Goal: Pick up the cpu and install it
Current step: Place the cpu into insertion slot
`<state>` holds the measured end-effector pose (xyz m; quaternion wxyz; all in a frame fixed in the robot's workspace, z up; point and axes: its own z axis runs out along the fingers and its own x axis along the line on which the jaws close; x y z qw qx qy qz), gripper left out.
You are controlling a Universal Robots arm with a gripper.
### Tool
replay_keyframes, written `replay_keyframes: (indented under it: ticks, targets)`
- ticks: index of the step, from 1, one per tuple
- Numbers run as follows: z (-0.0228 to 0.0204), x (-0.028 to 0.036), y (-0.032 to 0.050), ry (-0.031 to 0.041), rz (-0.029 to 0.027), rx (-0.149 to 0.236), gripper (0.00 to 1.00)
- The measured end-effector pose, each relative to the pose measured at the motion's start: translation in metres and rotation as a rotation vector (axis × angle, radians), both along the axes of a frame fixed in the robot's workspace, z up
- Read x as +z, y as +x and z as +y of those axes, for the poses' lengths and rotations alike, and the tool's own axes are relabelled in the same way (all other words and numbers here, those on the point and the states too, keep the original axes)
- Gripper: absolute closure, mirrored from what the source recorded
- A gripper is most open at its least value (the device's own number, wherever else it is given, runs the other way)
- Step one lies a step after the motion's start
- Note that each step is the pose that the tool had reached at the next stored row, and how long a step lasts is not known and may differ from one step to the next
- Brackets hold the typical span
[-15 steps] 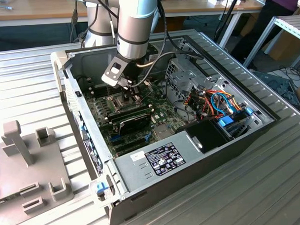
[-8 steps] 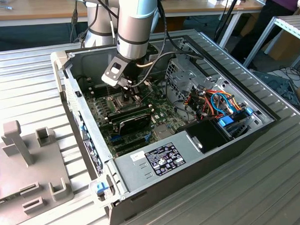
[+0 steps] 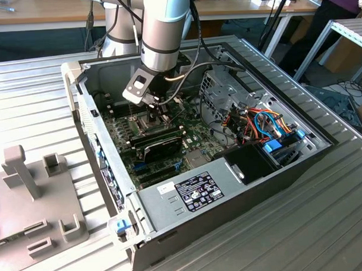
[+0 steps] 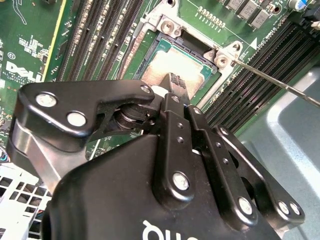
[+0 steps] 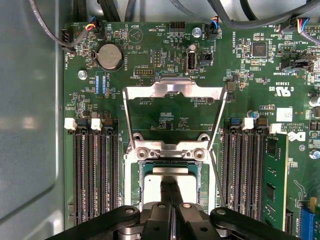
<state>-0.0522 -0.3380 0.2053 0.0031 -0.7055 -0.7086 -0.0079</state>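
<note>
Your gripper (image 5: 170, 186) is over the socket (image 5: 136, 182), its fingers pressed together.
Your cpu (image 5: 151, 187) lies in it: flat, square, matte silvery-grey metal; the hinged steel frame (image 5: 172, 90) is open over the green motherboard (image 5: 90, 65).

Exterior view: bright, even light from above. Ribbed counter (image 3: 36, 81) outside the computer case (image 3: 190, 233) glares almost white. Motherboard (image 3: 193, 141) inside the case lies dimmer, shaded by the arm (image 3: 162, 29).

First wrist view: board flatly lit, hinged frame (image 5: 172, 90) glinting.

Second wrist view: gripper (image 4: 175, 82) body nearest the lens soft, pale sheen on its black links. cpu (image 4: 170, 62) top washed-out.
</note>
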Motion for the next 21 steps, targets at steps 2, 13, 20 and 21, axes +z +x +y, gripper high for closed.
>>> replay_keyframes:
  ticks: [2, 13, 20, 21]
  targets:
    - [-0.0001, 0.0, 0.0, 0.0, 0.0, 0.0, 0.89]
    - [-0.0001, 0.0202, 0.0, 0.0001, 0.0, 0.0, 0.89]
    - [-0.0001, 0.0221, 0.0, -0.0013, 0.0, 0.0, 0.89]
    - [-0.0001, 0.0221, 0.0001, -0.0047, 0.0, 0.0, 0.89]
